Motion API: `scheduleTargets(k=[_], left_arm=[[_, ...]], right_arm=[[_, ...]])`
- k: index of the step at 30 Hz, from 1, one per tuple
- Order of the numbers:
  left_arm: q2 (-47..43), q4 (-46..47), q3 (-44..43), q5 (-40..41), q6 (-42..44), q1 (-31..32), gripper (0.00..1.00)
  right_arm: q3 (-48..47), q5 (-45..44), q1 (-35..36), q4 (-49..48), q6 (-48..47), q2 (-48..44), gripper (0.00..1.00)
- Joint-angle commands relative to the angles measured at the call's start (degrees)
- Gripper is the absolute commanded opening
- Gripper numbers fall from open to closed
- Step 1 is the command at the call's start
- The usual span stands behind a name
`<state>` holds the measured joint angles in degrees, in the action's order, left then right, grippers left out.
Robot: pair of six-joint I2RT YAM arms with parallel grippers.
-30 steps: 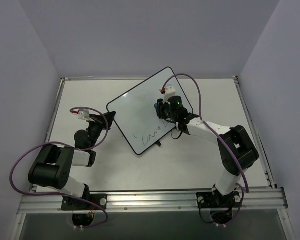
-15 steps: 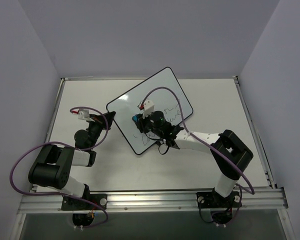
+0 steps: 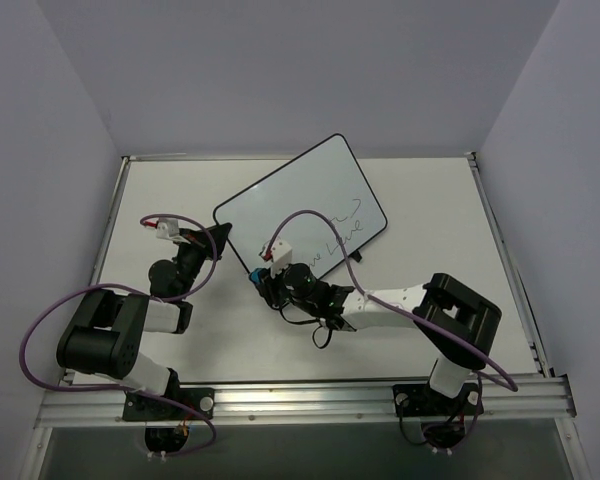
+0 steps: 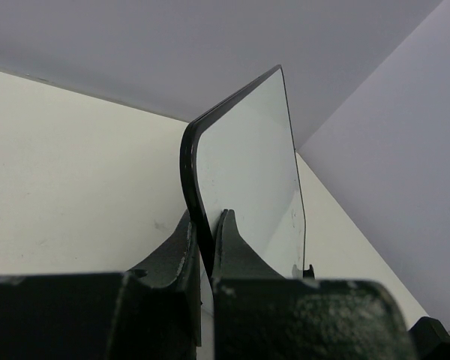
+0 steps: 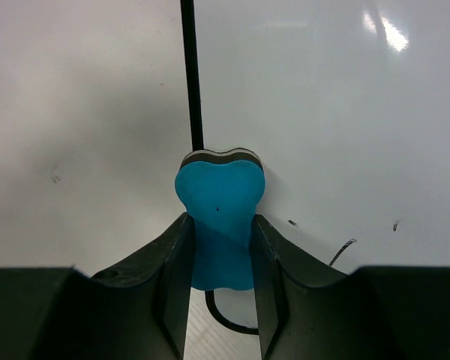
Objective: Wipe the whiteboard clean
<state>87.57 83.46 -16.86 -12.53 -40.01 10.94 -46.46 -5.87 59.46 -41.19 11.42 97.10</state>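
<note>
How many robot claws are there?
2. The left gripper pinches the whiteboard edge near its left corner. The right gripper holds a blue eraser at the whiteboard's near edge. None seem hidden.

Light: bright, even, from overhead
Glare: white streak on the whiteboard [image 5: 330, 112] (right wrist view, upper corner)
Shadows: soft, faint
Focus: near foreground blurred
</note>
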Motion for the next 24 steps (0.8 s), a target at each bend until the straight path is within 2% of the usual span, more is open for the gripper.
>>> scheduleTargets(k=[1,10,18,24], left_arm=[[1.3,-4.1,0.8,-6.3,14.3,1.8,0.02],[1.4,-3.9,0.7,-6.4,14.3,1.8,0.02],[1.5,-3.7,0.6,-6.4,14.3,1.9,0.02],[1.4,-3.7,0.7,-6.4,14.3,1.8,0.02]], right_arm=[[2.6,-4.4,-1.9,6.3,3.5,0.5,0.0],[3.1,-3.8,-10.1,6.5,4.6,0.3,0.0],[0.1,-9.8,-15.2,13.0,1.9,0.7,0.0],[0.1,-2.3,-24.7,11.8,2.6,1.2,0.0]])
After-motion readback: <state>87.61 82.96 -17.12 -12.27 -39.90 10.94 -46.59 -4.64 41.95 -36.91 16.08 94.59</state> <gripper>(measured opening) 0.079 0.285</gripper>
